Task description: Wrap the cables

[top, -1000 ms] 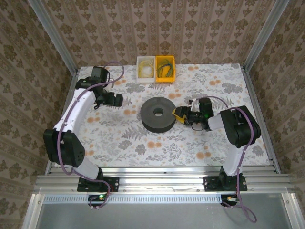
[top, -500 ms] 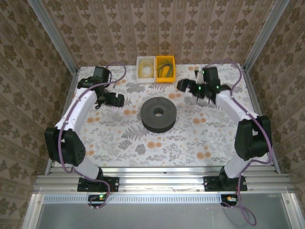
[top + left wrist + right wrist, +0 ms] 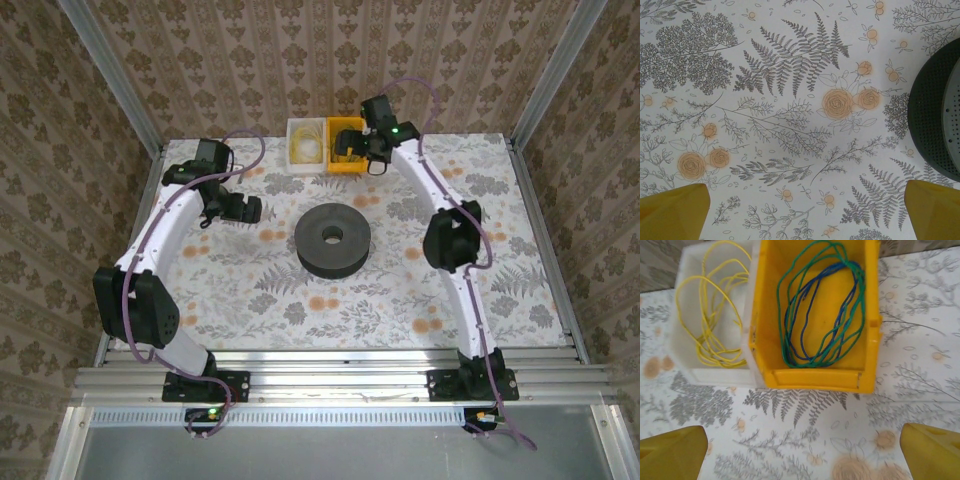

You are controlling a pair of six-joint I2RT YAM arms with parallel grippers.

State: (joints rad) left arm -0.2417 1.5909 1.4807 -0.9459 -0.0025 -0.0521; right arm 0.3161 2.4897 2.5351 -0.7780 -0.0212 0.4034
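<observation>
The flower-patterned counter [image 3: 250, 300] is spread beneath both arms. The black spool [image 3: 332, 240] is set at its middle, just beyond the right-hand fingertip of the left pincer [image 3: 805, 212], probably so that either arm can reach it for winding. That pincer is held wide apart and empty over bare counter, seemingly parked until a cable is brought.

Just ahead of the right pincer [image 3: 800, 455], a yellow bin [image 3: 815, 380] is placed, touched on its left side by a white bin [image 3: 715, 374]. The bins appear meant to keep the cables sorted by colour. A loose coil of green and blue cables [image 3: 812, 361] is seen lying in the yellow bin, and thin yellow cables [image 3: 710, 347] in the white one. The right pincer is also spread fully and nothing is gripped; it is judged to be lined up for a pick from the yellow bin.

No brand, label or writing can be read on anything.
</observation>
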